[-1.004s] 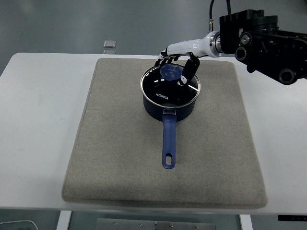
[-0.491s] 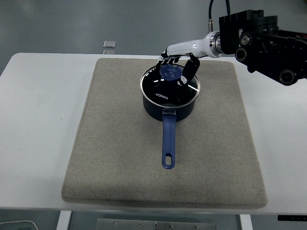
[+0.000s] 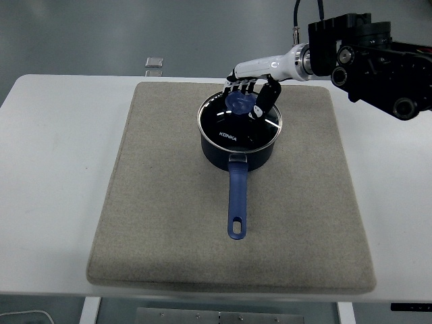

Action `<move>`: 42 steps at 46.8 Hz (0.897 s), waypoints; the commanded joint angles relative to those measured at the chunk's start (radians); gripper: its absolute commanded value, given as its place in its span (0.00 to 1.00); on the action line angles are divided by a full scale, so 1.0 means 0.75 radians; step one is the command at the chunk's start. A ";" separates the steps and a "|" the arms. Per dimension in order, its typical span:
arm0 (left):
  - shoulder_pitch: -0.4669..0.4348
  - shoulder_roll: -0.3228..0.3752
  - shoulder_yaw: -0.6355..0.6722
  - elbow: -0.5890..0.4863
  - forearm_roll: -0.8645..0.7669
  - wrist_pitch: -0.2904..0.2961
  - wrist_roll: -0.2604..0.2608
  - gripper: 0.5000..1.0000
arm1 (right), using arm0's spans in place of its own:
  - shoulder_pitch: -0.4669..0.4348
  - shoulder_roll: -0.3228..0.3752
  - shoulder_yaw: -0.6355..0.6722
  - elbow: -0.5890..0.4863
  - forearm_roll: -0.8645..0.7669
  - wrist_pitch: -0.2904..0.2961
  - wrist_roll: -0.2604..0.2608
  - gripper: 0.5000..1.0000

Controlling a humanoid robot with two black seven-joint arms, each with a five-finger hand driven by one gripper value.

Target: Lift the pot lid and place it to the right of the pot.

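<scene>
A dark blue pot (image 3: 237, 145) with a long blue handle (image 3: 236, 201) pointing toward me stands on the grey mat (image 3: 162, 223). Its glass lid (image 3: 233, 125) lies on the pot, with a blue knob (image 3: 239, 100) at the back of the lid. My right hand (image 3: 250, 94) reaches in from the upper right and its fingers (image 3: 266, 98) curl around the knob, thumb on the right side and the other fingers behind it. The lid still rests level on the pot rim. The left arm does not show.
The mat covers most of the white table (image 3: 47, 169). A small flat grey object (image 3: 154, 63) lies at the table's far edge. Bare mat stretches right of the pot (image 3: 310, 155).
The right hand has closed slightly tighter around the knob and shifted a little; the pot and lid have not moved.
</scene>
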 commanded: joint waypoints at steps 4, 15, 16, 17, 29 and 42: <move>-0.001 0.000 0.000 0.000 0.000 0.000 0.000 1.00 | -0.002 0.000 0.000 0.000 0.000 0.000 0.000 0.39; 0.001 0.000 0.000 0.000 0.000 0.000 0.000 1.00 | 0.000 0.000 0.000 0.000 0.000 0.000 0.000 0.28; -0.001 0.000 0.000 0.000 0.000 0.000 0.000 1.00 | 0.000 0.000 0.000 0.000 0.000 0.000 0.000 0.26; -0.001 0.000 0.000 0.000 0.000 0.000 0.000 1.00 | 0.000 0.000 0.000 0.000 0.000 0.000 0.000 0.24; -0.001 0.000 0.000 0.000 0.000 0.000 0.000 1.00 | 0.000 0.000 0.000 0.000 0.000 0.002 0.000 0.11; -0.001 0.000 0.000 0.000 0.000 0.000 0.000 1.00 | 0.031 -0.014 0.004 -0.002 0.004 0.018 0.000 0.10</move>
